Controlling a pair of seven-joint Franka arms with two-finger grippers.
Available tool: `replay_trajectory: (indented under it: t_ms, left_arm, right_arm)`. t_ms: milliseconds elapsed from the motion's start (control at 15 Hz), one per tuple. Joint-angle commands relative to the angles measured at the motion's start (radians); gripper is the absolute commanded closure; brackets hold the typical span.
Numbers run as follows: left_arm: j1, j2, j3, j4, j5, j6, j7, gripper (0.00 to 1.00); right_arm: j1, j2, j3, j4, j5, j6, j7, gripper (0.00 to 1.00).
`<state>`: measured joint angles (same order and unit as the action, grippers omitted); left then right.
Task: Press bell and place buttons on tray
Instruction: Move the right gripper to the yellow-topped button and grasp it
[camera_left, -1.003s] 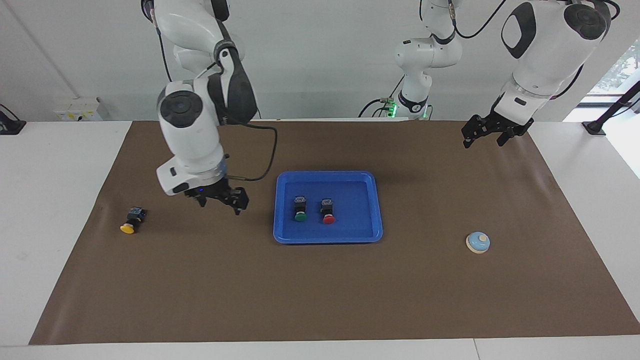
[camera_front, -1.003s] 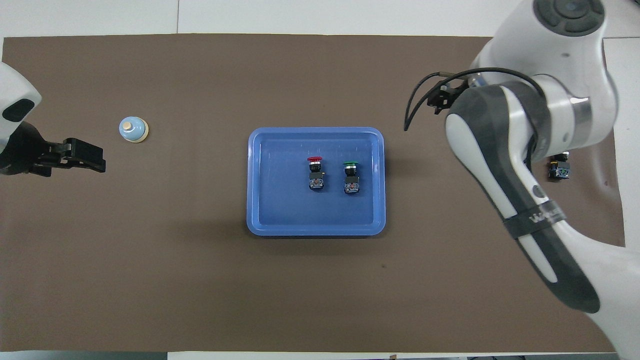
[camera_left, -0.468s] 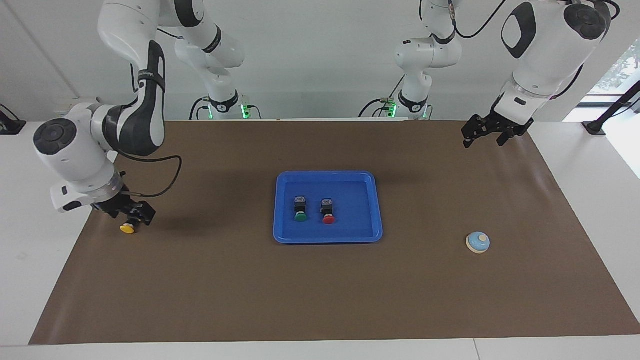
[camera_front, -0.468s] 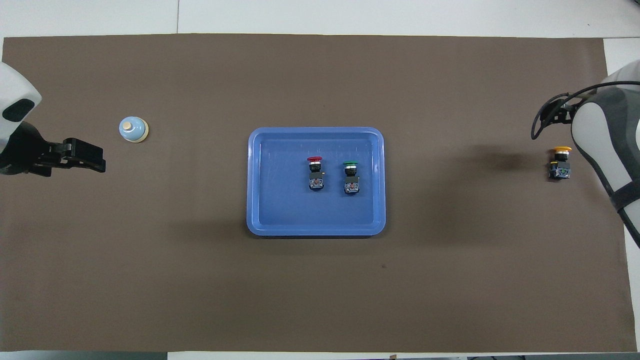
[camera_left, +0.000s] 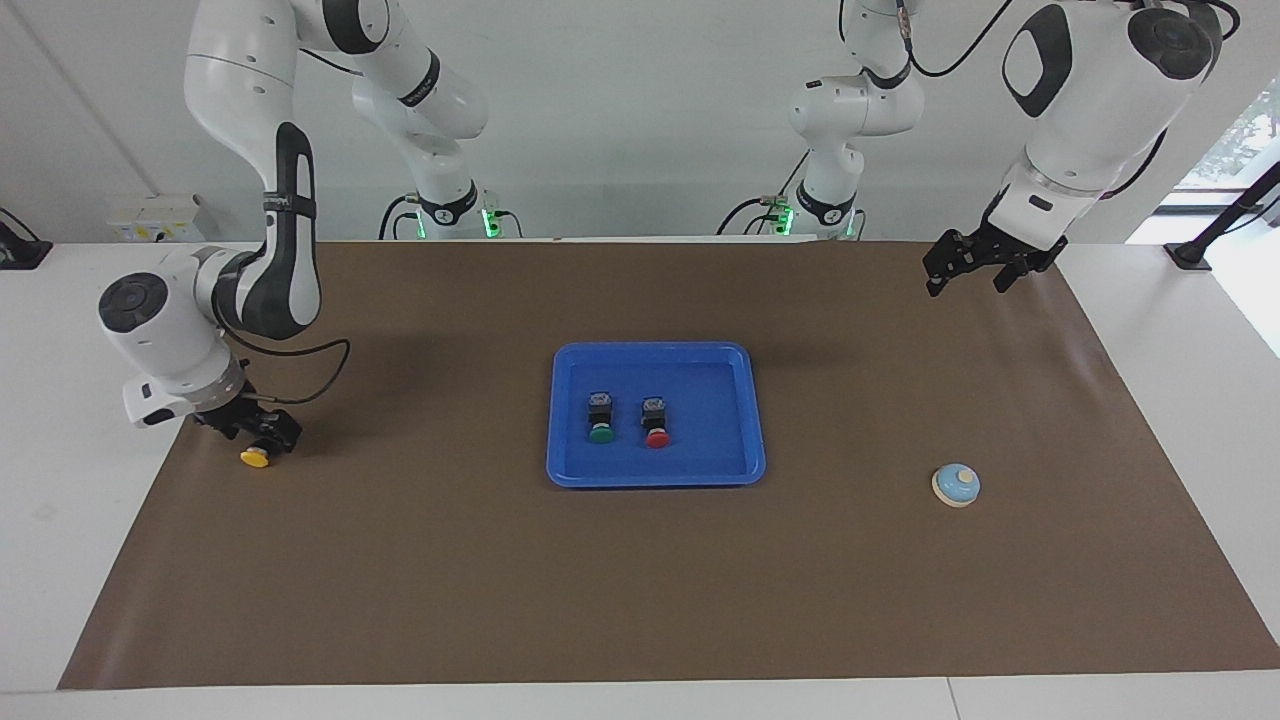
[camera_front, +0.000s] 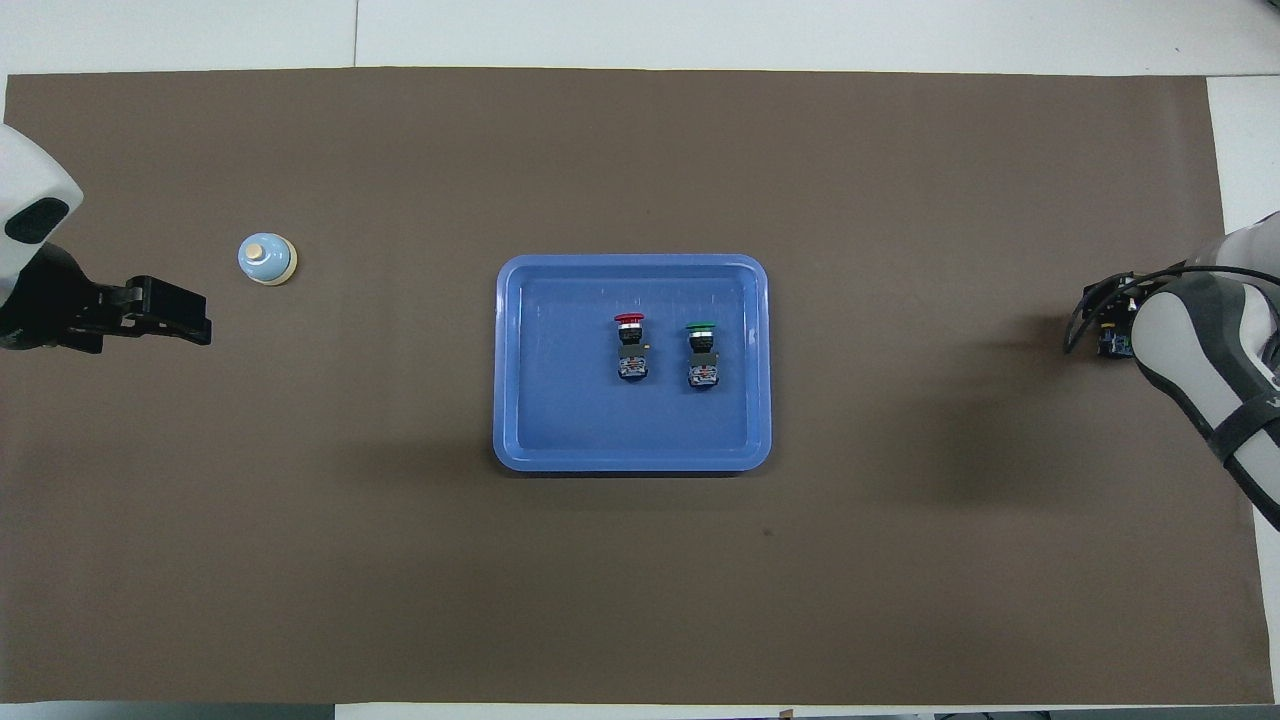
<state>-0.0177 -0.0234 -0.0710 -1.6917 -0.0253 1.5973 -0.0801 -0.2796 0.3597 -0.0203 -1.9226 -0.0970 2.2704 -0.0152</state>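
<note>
The right end effector (camera_left: 262, 430) sits low over the yellow button (camera_left: 257, 456); green (camera_left: 600, 434) and red (camera_left: 657, 437) buttons lie in the tray (camera_left: 735, 470).

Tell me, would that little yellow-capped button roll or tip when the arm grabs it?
The yellow button lies on its side, so its round cap might let it pivot or roll slightly. Its boxy black body probably resists rolling. It looks rigid; the open right gripper is down around it.

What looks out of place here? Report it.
Only the yellow-capped black push-button: it lies on the brown mat, off the shallow blue plastic tray that holds the red-capped and green-capped push-buttons. Nothing spilled or damaged.
</note>
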Motion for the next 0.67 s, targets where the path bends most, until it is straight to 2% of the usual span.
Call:
replay_trajectory:
  t_ms: [0,67,201,267,602]
  left_arm:
    - [0.002,-0.009,0.0,0.003,0.008,-0.007,-0.01,0.0]
    - [0.002,-0.009,0.0,0.003,0.008,-0.007,-0.01,0.0]
    - [0.002,-0.009,0.0,0.003,0.008,-0.007,-0.01,0.0]
    - [0.002,-0.009,0.0,0.003,0.008,-0.007,-0.01,0.0]
    - [0.002,-0.009,0.0,0.003,0.008,-0.007,-0.01,0.0]
  right_arm:
    - [-0.036,-0.044,0.019,-0.067,-0.007,0.058,-0.073,0.02]
    - [-0.046,-0.047,0.019,-0.088,-0.004,0.087,-0.093,0.22]
    - [-0.059,-0.051,0.02,-0.118,0.006,0.11,-0.103,0.81]
    - [-0.059,-0.054,0.02,-0.119,0.011,0.109,-0.101,1.0]
    - [-0.046,-0.061,0.028,-0.098,0.016,0.089,-0.107,1.0]
